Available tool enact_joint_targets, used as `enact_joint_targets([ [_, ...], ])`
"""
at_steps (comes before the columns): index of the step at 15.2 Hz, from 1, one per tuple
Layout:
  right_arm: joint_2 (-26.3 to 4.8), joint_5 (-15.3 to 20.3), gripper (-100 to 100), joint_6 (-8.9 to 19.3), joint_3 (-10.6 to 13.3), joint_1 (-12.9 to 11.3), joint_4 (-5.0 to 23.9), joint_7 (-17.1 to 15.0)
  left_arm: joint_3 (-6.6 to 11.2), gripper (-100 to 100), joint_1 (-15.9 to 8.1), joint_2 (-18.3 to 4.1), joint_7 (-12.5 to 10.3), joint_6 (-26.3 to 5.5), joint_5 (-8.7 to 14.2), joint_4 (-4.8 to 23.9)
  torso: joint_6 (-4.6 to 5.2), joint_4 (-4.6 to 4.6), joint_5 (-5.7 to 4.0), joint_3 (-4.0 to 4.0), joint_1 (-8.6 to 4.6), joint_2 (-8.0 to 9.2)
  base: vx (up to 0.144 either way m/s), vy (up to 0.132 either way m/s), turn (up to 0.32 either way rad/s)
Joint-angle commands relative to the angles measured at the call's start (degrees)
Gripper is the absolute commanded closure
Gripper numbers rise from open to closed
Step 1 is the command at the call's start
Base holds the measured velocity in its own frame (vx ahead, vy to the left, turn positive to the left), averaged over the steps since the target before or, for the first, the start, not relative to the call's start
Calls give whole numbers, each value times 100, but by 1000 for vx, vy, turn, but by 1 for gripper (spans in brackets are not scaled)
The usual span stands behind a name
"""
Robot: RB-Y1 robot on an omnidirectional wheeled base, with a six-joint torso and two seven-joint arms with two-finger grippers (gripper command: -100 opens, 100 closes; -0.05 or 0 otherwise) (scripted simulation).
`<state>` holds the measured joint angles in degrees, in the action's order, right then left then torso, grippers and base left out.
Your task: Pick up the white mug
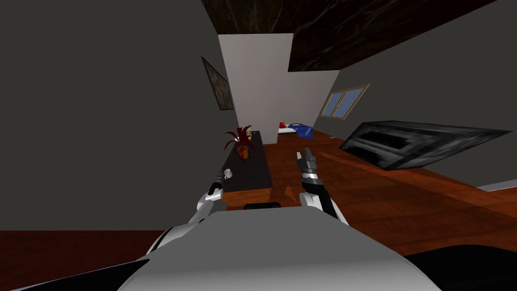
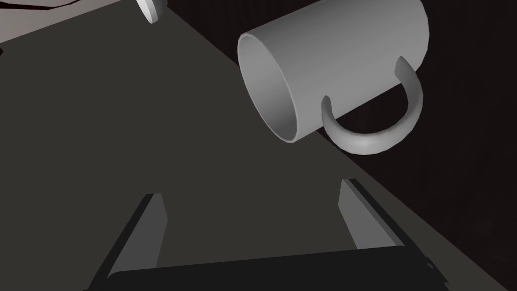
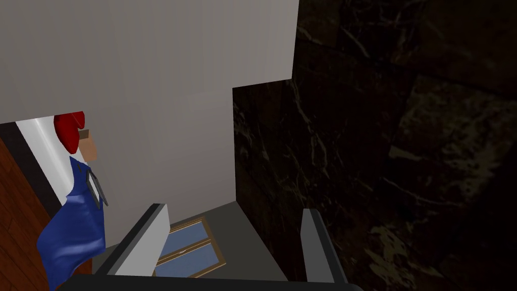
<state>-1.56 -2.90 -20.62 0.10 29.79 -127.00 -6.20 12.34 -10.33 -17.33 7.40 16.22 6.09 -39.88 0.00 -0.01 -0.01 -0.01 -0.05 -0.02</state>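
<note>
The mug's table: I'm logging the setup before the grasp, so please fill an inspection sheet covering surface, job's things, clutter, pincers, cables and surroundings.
Surface: long dark table.
Job's things: pale grey mug standing at the table's near end, by its left edge, handle toward the left pincer.
Clutter: potted plant with red leaves, farther along the table.
Pincers: left pincer open, short of the mug, nothing between its fingers; right pincer open and empty, raised over the wooden floor beside the table.
Cables: nothing seen.
Surroundings: window, wall picture, bed with a blue cover at the far end of the room.
</note>
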Motion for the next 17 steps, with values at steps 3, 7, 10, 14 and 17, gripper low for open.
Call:
enact_joint_targets([
  [3, 0, 0, 0, 0, 0, 0, 0, 0, 42, -100, -241, -34, 48, -59, 0, 602, 0, 0, -1, 0, -1, 0, 5, -17, -15],
  [7, 0, 0, 0, 0, 0, 0, 0, 0, 69, -100, -408, -52, 80, -99, -2, 1019, 0, 0, -1, -1, -2, -2, 7, -17, -12],
  [10, 0, 0, 0, 0, 0, 0, 0, 0, 88, -100, -541, -63, 104, -129, -4, 1322, 1, 0, -1, -1, -3, -3, 10, -20, -16],
  [14, 0, 0, 0, 0, 0, 0, 0, 0, 81, -100, -619, -84, 96, -121, -5, 1481, 1, -1, -2, -3, -7, -5, 14, -23, -18],
  [17, -1, 0, 0, 0, 0, 0, 0, 0, 501, -100, -608, 152, 201, -173, -327, 1346, 2, 1, 2, 0, 16, 0, 3, 49, -57],
])
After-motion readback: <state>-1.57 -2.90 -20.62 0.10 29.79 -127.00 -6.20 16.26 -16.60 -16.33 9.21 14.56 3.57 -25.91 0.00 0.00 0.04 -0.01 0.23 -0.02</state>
